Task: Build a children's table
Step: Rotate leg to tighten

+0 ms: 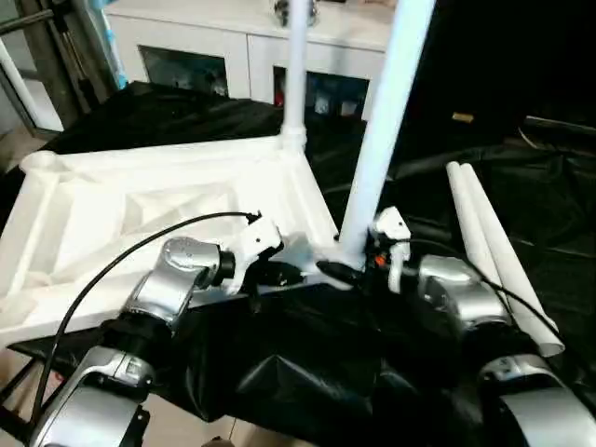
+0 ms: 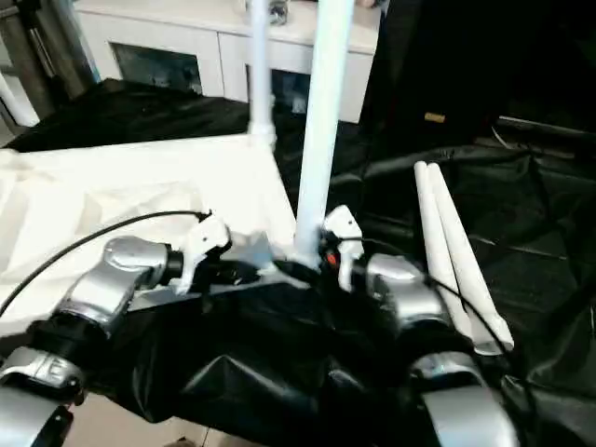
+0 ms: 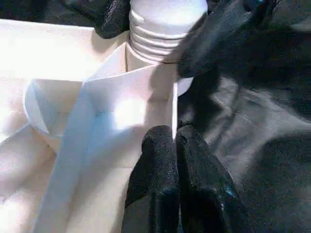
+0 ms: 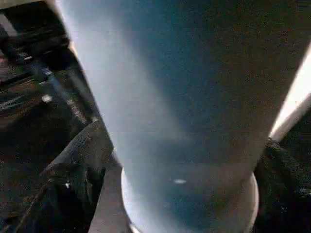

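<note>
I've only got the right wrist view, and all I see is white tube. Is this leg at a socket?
Observer: Yes. The near leg stands upright at the near right corner of the tabletop, with the right gripper closed around its base.
Operator: What's the left arm doing?
Observer: The left gripper is shut on the tabletop's rim, right beside that corner.
Operator: And the other legs?
Observer: The far leg stands upright at the far right corner, and two loose legs lie side by side on the black cloth to the right.
</note>
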Controlling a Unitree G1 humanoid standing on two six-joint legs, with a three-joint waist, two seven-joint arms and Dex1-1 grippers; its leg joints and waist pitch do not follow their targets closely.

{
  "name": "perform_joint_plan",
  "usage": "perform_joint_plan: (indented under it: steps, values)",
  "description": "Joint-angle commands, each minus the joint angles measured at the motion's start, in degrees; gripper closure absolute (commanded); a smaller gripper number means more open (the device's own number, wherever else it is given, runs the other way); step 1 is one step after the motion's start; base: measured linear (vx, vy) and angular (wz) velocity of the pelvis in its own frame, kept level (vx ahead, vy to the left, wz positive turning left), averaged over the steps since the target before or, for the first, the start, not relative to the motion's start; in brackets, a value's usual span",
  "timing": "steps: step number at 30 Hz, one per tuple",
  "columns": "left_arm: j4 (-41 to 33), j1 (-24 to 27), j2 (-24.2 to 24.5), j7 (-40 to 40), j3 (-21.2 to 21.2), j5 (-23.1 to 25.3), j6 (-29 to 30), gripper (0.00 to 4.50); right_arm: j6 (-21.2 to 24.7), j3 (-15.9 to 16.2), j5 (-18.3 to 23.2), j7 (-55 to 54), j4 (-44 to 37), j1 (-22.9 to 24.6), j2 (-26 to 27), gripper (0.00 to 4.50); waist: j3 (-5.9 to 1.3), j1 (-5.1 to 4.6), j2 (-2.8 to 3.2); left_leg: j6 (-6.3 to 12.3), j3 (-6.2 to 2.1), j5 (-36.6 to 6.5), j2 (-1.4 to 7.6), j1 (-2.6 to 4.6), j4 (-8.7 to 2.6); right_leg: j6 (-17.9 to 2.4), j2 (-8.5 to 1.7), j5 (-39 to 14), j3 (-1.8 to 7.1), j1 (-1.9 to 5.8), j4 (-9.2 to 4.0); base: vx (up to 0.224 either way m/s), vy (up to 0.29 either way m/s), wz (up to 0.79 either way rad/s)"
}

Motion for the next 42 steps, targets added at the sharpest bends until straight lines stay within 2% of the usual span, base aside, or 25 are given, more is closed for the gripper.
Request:
perform_joint_plan:
  steps: [1, 6, 8, 9, 14, 18, 20, 21, 23, 25, 27, 28, 30, 32, 33, 34, 35, 36, 37, 38, 40, 41, 42]
  values:
    - [-1.44, 0.09, -0.55, -1.87, -0.82, -1.88, -0.60, 4.50, 1.34, 2.87, -0.17, 4.43, -1.84, 0.60, 0.23, 0.78, -3.15, 0.18, -0.13, 4.40, 0.34, -8.08, 1.46, 0.06, -3.19, -14.17, -4.12, -4.99, 2.10, 3.09, -3.49, 0.000, 0.000, 0.00]
    - [-3.00, 0.54, 1.44, -6.86, -0.95, -3.50, 1.12, 4.50, 4.09, 4.72, -0.53, 9.02, -4.79, 1.85, -1.36, 1.20, -3.19, 0.40, -0.20, 4.56, 0.34, -7.38, 1.46, 0.04, -3.17, -14.16, -4.01, -4.15, 2.06, 3.11, -3.29, 0.000, 0.000, 0.00]
    - [-3.12, 0.65, 1.44, -6.96, -0.93, -3.51, 1.16, 4.50, 4.33, 4.76, -0.51, 9.04, -4.91, 1.92, -1.28, 1.20, -3.18, 0.46, -0.14, 4.28, 0.30, -7.59, 1.49, 0.07, -3.20, -14.19, -4.06, -4.47, 2.05, 3.07, -3.37, 0.000, 0.000, 0.00]
    - [-3.13, 0.72, 1.35, -6.70, -0.90, -3.41, 1.09, 4.50, 4.41, 4.79, -0.50, 8.89, -4.89, 1.95, -1.15, 1.42, -3.18, 0.52, -0.18, 4.07, 0.32, -7.67, 1.44, 0.11, -3.20, -14.14, -4.08, -4.82, 2.07, 3.08, -3.40, 0.000, 0.000, 0.00]
    - [-1.44, -0.05, -0.57, -1.56, 0.12, -2.44, 0.33, 4.50, 3.89, 3.43, -0.87, 3.78, -3.36, 1.73, 0.73, 1.71, -3.10, 0.62, -0.25, 3.27, 0.28, -8.16, 1.40, 0.17, -3.31, -13.60, -4.20, -6.34, 2.14, 3.00, -3.59, 0.000, 0.000, 0.00]
    - [0.56, -1.76, -3.55, 5.20, 1.68, -1.83, 1.26, 4.50, 2.70, 0.99, -2.67, -9.45, 0.75, 0.53, 3.87, 1.75, -3.01, 0.25, -0.29, 2.05, 0.14, -8.97, 1.21, 0.25, -3.48, -12.60, -4.31, -9.04, 2.30, 2.89, -3.90, 0.000, 0.000, 0.00]
    - [1.48, -2.65, -5.02, 8.38, 2.25, -1.40, 1.21, 4.50, 2.28, 0.00, -3.81, -16.78, 3.45, -0.56, 5.13, 1.76, -2.96, -0.22, -0.33, 0.95, 0.02, -9.77, 1.09, 0.25, -3.62, -11.81, -4.29, -11.72, 2.31, 2.84, -4.16, 0.000, 0.000, 0.00]
    - [1.78, -2.99, -5.63, 9.63, 2.49, -1.34, 1.28, 4.50, 2.43, -0.34, -4.02, -19.17, 4.33, -0.92, 5.61, 1.76, -3.02, -0.41, -0.31, 1.00, -0.01, -9.87, 1.04, 0.24, -3.59, -11.59, -4.27, -12.05, 2.32, 2.91, -4.22, 0.000, 0.000, 0.00]
    - [3.05, -4.46, -8.35, 14.82, 3.56, -1.35, 1.99, 4.50, 3.65, -1.69, -4.43, -27.92, 7.65, -2.36, 7.68, 1.77, -2.92, -0.62, -0.09, 0.57, 0.06, -10.44, 0.98, 0.37, -3.59, -11.29, -4.20, -13.13, 2.39, 2.66, -4.39, 0.000, 0.000, 0.00]
    - [4.14, -5.66, -10.64, 19.21, 3.84, -0.66, 2.58, 4.50, 5.82, -3.48, -3.81, -35.91, 10.87, -4.14, 9.88, 1.77, -2.96, -0.71, -0.11, 0.06, -0.01, -10.27, 0.99, 0.41, -3.70, -11.06, -4.21, -13.53, 2.39, 2.65, -4.42, 0.000, 0.000, 0.00]
    - [4.11, -5.73, -11.24, 19.84, 3.48, -0.14, 2.45, 4.50, 5.57, -4.24, -3.23, -36.99, 11.54, -4.59, 10.93, 1.77, -3.09, -0.60, -0.02, 0.46, 0.02, -9.76, 0.96, 0.24, -3.56, -11.19, -4.20, -11.46, 2.43, 2.82, -4.30, 0.000, 0.000, 0.00]
    - [4.27, -5.81, -12.16, 20.90, 3.21, 0.14, 2.39, 4.50, 4.31, -4.15, -3.54, -37.12, 12.03, -4.94, 12.07, 1.77, -3.27, -0.48, 0.00, 1.25, 0.08, -8.62, 0.99, 0.08, -3.42, -11.62, -4.11, -7.75, 2.41, 2.95, -3.92, 0.000, 0.000, 0.00]
    - [4.27, -5.80, -12.36, 21.00, 3.13, 0.15, 2.40, 4.50, 4.05, -4.09, -3.61, -37.03, 12.10, -5.01, 12.31, 1.77, -3.19, -0.54, -0.07, 1.82, 0.09, -8.43, 0.92, -0.03, -3.44, -11.85, -4.03, -6.76, 2.28, 3.01, -3.88, 0.000, 0.000, 0.00]
    - [3.33, -5.04, -12.96, 19.82, 2.15, 0.50, 2.35, 4.50, 2.88, -4.51, -3.18, -35.84, 12.75, -5.90, 13.85, 1.08, -3.07, -0.59, -0.06, 1.94, 0.11, -9.24, 0.93, 0.00, -3.50, -11.86, -4.10, -7.88, 2.30, 2.97, -4.07, 0.000, 0.000, 0.00]
    - [3.00, -4.74, -12.78, 19.16, 1.86, 0.55, 2.22, 4.50, 2.75, -4.72, -2.90, -35.26, 12.92, -6.20, 13.93, 1.06, -3.03, -0.61, -0.04, 1.82, 0.07, -10.22, 0.98, 0.08, -3.57, -11.67, -4.22, -9.86, 2.31, 2.90, -4.24, 0.000, 0.000, 0.00]
    - [2.83, -4.57, -12.65, 18.77, 1.69, 0.54, 2.13, 4.50, 2.66, -4.83, -2.74, -34.90, 13.06, -6.39, 13.93, 0.99, -3.05, -0.61, 0.00, 1.76, 0.07, -10.35, 0.99, 0.07, -3.57, -11.63, -4.23, -10.24, 2.32, 2.91, -4.27, 0.000, 0.000, 0.00]
    - [2.69, -4.40, -12.40, 18.44, 1.56, 0.42, 2.19, 4.50, 2.61, -4.80, -2.63, -34.16, 13.06, -6.54, 13.76, 0.86, -3.01, -0.68, -0.29, 1.81, 0.09, -10.53, 0.98, 0.00, -3.59, -11.48, -4.17, -10.56, 2.32, 2.93, -4.32, 0.000, 0.000, 0.00]
    - [2.49, -4.18, -12.04, 17.95, 1.42, 0.33, 1.93, 4.50, 2.42, -4.72, -2.61, -33.53, 12.92, -6.59, 13.43, 0.73, -2.98, -0.62, -0.16, 1.88, 0.05, -10.54, 1.02, 0.03, -3.61, -11.28, -4.23, -11.05, 2.36, 2.90, -4.34, 0.000, 0.000, 0.00]
    - [1.89, -3.74, -11.35, 16.78, 1.29, -0.08, 1.78, 4.50, 1.87, -4.72, -2.80, -32.57, 12.74, -6.67, 12.59, 0.65, -3.02, -0.60, -0.29, 1.94, 0.04, -10.38, 1.05, 0.03, -3.61, -11.26, -4.26, -10.93, 2.36, 2.92, -4.31, 0.000, 0.000, 0.00]
    - [1.64, -3.59, -11.10, 16.39, 1.28, -0.24, 1.87, 4.50, 1.67, -4.69, -2.88, -32.13, 12.64, -6.67, 12.25, 0.60, -3.08, -0.57, -0.17, 2.09, 0.00, -9.95, 1.13, 0.03, -3.60, -11.45, -4.25, -10.03, 2.35, 2.94, -4.13, 0.000, 0.000, 0.00]
    - [0.14, -2.63, -9.54, 13.55, 1.21, -1.26, 1.80, 4.50, -0.29, -3.40, -3.76, -27.66, 11.49, -6.21, 9.69, 0.52, -3.18, -0.70, -0.31, 2.58, 0.02, -8.98, 1.14, -0.24, -3.49, -11.94, -4.24, -7.82, 2.28, 3.15, -3.89, 0.000, 0.000, 0.00]
    - [-0.13, -2.43, -9.22, 12.94, 1.18, -1.41, 1.83, 4.50, -0.87, -3.01, -4.07, -26.27, 11.25, -6.07, 9.13, 0.28, -3.23, -0.64, -0.27, 2.81, 0.02, -8.52, 1.15, -0.26, -3.41, -12.20, -4.26, -6.87, 2.27, 3.20, -3.76, 0.000, 0.000, 0.00]
    - [-0.38, -2.22, -8.84, 12.26, 1.12, -1.52, 1.80, 4.50, -1.22, -2.61, -4.29, -24.76, 10.84, -5.86, 8.51, 0.28, -3.37, -0.59, -0.26, 3.75, 0.16, -6.89, 1.10, -0.16, -3.20, -13.26, -4.16, -3.48, 2.31, 3.21, -3.41, 0.000, 0.000, 0.00]
